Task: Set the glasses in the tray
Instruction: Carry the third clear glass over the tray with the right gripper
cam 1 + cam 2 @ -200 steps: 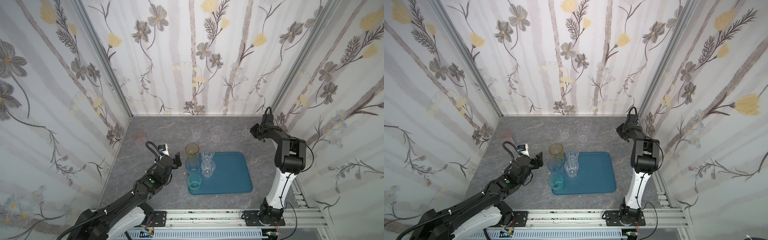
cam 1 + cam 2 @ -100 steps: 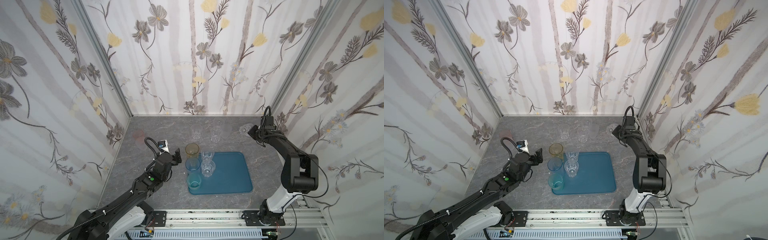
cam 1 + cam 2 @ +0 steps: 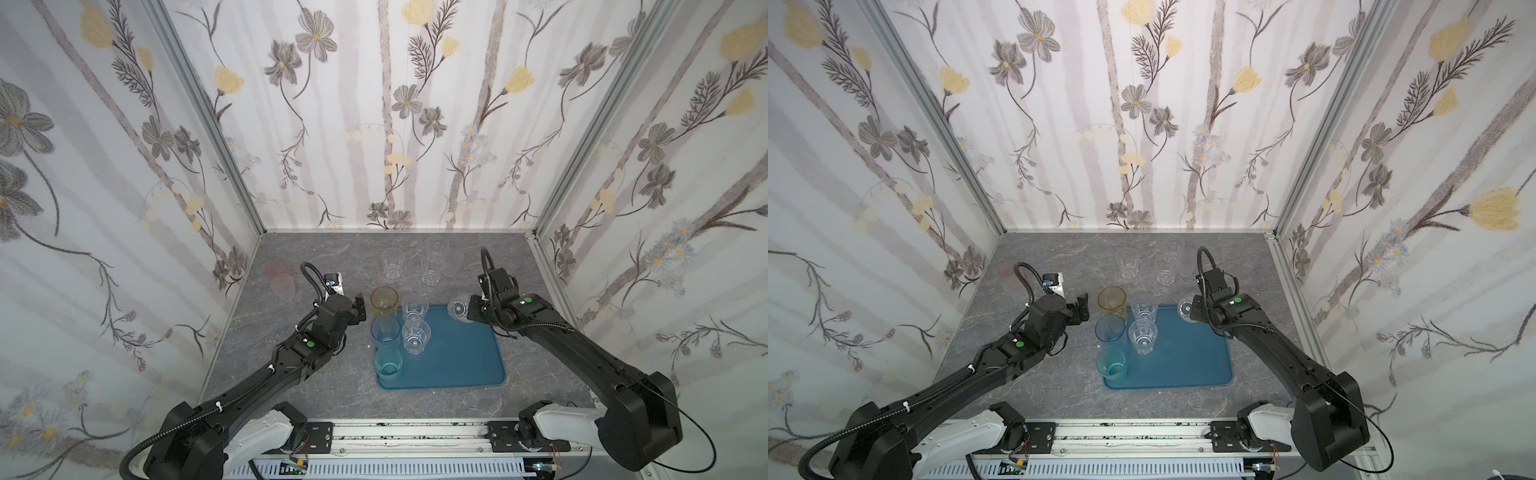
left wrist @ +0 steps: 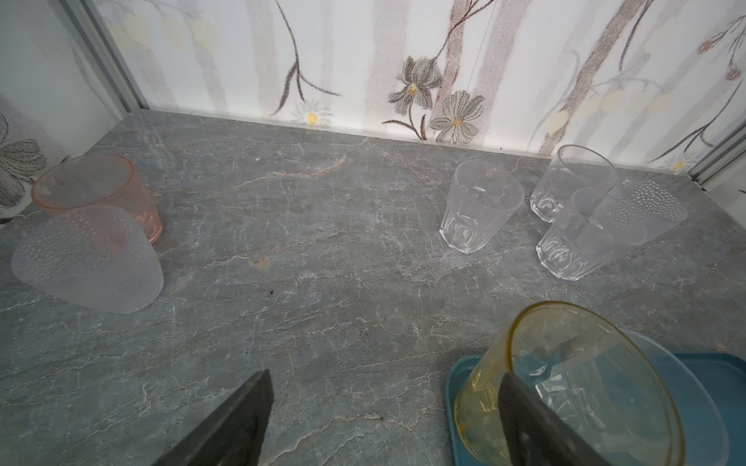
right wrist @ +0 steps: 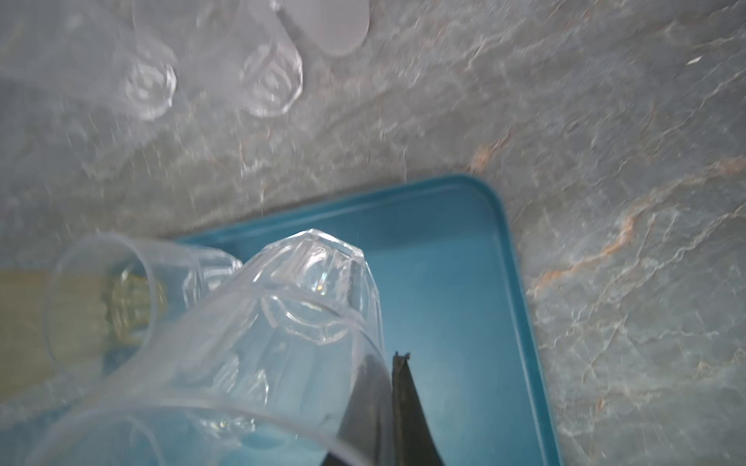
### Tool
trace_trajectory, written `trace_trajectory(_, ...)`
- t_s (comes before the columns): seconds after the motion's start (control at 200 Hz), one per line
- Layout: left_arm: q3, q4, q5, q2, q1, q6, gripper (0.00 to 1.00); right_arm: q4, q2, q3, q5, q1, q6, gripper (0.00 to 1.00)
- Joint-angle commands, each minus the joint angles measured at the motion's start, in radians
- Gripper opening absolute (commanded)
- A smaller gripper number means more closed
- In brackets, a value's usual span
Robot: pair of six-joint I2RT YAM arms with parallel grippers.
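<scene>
Right gripper [image 5: 388, 375] is clamped on the rim of a clear faceted tumbler [image 3: 459, 309]. The right wrist view shows one finger inside the wall and one outside. The glass hangs tilted on its side, base pointing away from the gripper, over the far right corner of the teal-blue tray [image 3: 457, 361]; whether it touches the tray, I can't tell. Over on the other side, the left gripper [image 3: 360, 311] has its jaws spread wide with nothing between them, low over the grey marbled surface [image 3: 332, 257] and just beside the amber tumbler [image 3: 384, 301]. In the left wrist view one finger crosses in front of that amber glass, but contact can't be made out. The amber tumbler stands upright at the tray's far left corner. Lined up along the tray's left edge toward the near side come the light blue tumbler [image 3: 384, 330] and then the teal tumbler [image 3: 388, 363], all upright. Right next to that row stand two clear tumblers [image 3: 414, 307], one behind the other, inside the tray. Off the tray, at the back of the surface, there's a lone clear tumbler [image 3: 392, 262]. To its right is a pair of clear tumblers [image 3: 430, 272] close together, with a frosted tumbler [image 3: 453, 262] just beside them. Far left, near the side wall, the pink tumbler [image 3: 276, 266] stands with a second frosted tumbler [image 3: 286, 286] right in front of it, overlapping in view.
</scene>
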Motion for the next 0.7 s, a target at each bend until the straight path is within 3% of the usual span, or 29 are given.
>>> trace_trajectory(0.0,0.001,-0.010,-0.004,0.006,0.004,-0.009,0.90,-0.105,-0.025,-0.017,0.091,0.106,0.048,0.02)
trace_trajectory(0.15,-0.008,-0.011,0.004,0.000,0.007,-0.021,0.90,-0.235,-0.028,-0.012,0.126,0.242,0.084,0.03)
trace_trajectory(0.36,-0.009,-0.009,0.014,0.008,0.008,-0.028,0.90,-0.308,-0.028,-0.006,0.078,0.405,0.121,0.03)
trace_trajectory(0.694,-0.016,-0.008,0.019,-0.005,0.009,-0.038,0.90,-0.214,0.139,0.057,-0.016,0.542,0.109,0.03)
